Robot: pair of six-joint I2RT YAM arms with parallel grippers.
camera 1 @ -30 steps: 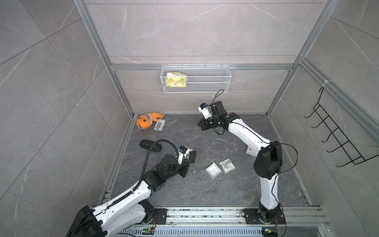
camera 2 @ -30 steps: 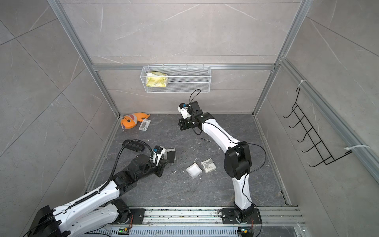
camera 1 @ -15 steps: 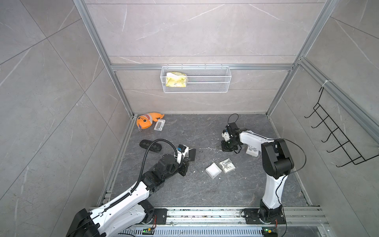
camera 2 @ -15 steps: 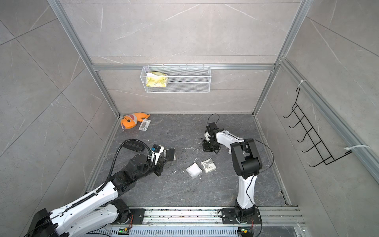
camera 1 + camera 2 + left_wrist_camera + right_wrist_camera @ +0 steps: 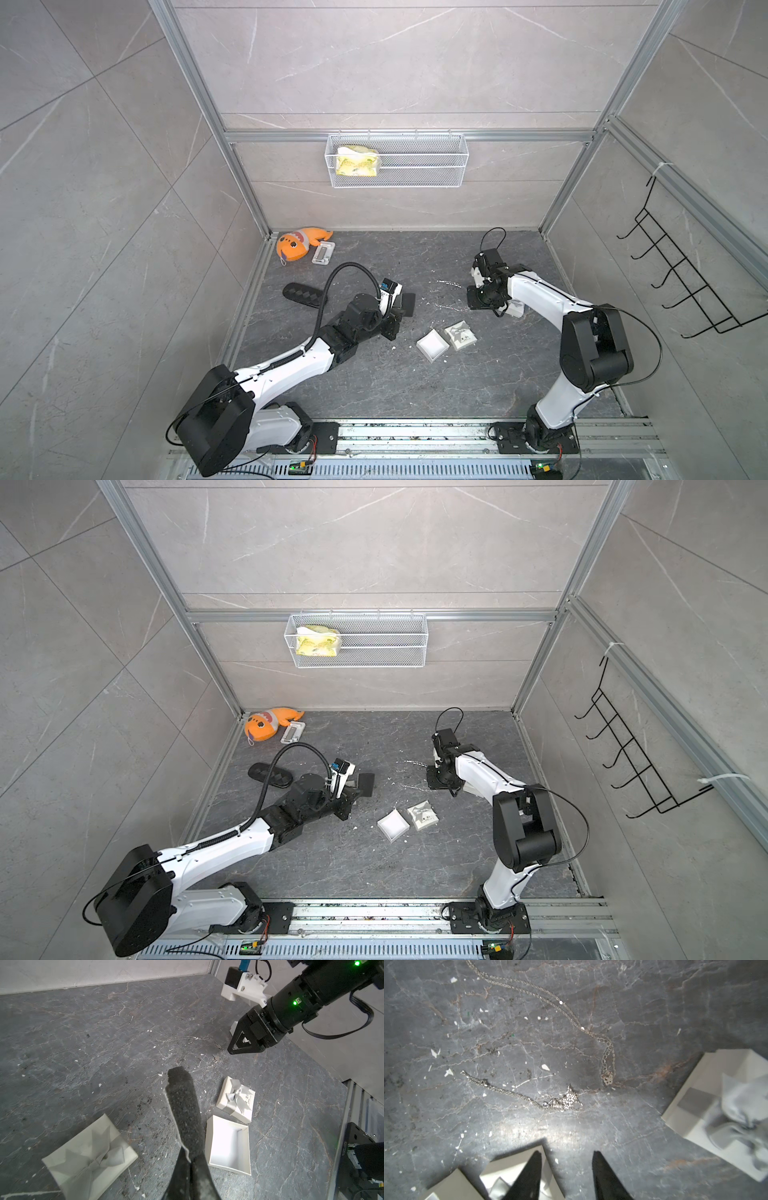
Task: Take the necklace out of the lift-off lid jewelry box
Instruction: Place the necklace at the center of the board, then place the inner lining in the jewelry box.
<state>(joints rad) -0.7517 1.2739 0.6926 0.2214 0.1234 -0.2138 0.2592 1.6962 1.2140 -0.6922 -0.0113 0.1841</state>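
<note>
Two loose strands of the silver necklace (image 5: 566,1100) lie flat on the dark stone-pattern tabletop (image 5: 446,1105). They are already outside the open white box base (image 5: 226,1147), which sits empty just beside its bow-topped lid (image 5: 235,1098). The right gripper (image 5: 568,1159) hangs low over the surface with its fingers spread and nothing between them. The sparkly pendant lies just ahead of the tips. The strand it sits on runs crosswise to the way the fingers point, roughly along the line joining them, and the other strand curves away farther out. In a top view the necklace (image 5: 446,285) is only a faint glint between the arms, clearly nearer the right one. The left gripper (image 5: 192,1164) is pressed together on a black foam insert (image 5: 182,1101) (presumably the box's padding), apart from the necklace. On this showing the removal looks done. Any re-grasp would fall to the right arm, probably with a wrist turn so the fingers straddle the strand.
</note>
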